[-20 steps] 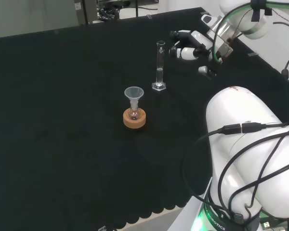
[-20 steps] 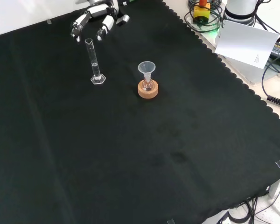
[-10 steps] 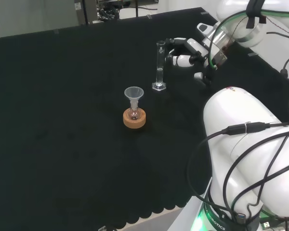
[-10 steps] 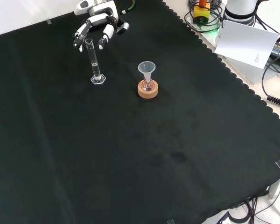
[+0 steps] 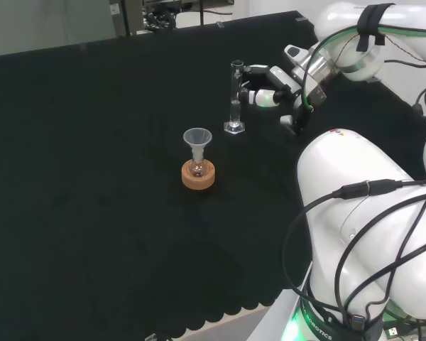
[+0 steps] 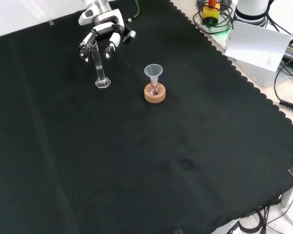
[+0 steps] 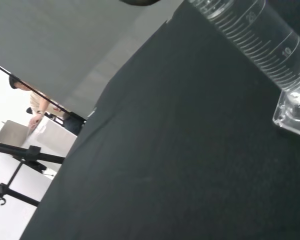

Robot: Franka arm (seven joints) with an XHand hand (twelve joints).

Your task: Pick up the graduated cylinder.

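Note:
A clear graduated cylinder stands upright on its hexagonal foot on the black cloth. In the front view the cylinder rises at the upper left. The hand sits just right of the cylinder's upper half in the head view, fingers spread and reaching to either side of the tube without closing on it. From the front, the hand hangs right behind the cylinder's top, fingers pointing down. The wrist view has the cylinder close up, with its scale marks and foot.
A small flask with a clear funnel on top rests in a cork ring, nearer than the cylinder in the head view. In the front view the flask on its ring stands right of the cylinder. The arm's white links stand at the head view's right.
The hand has moved toward the cylinder, leftward in the head view and downward in the front view, and now brackets its upper part. The cylinder has not moved.

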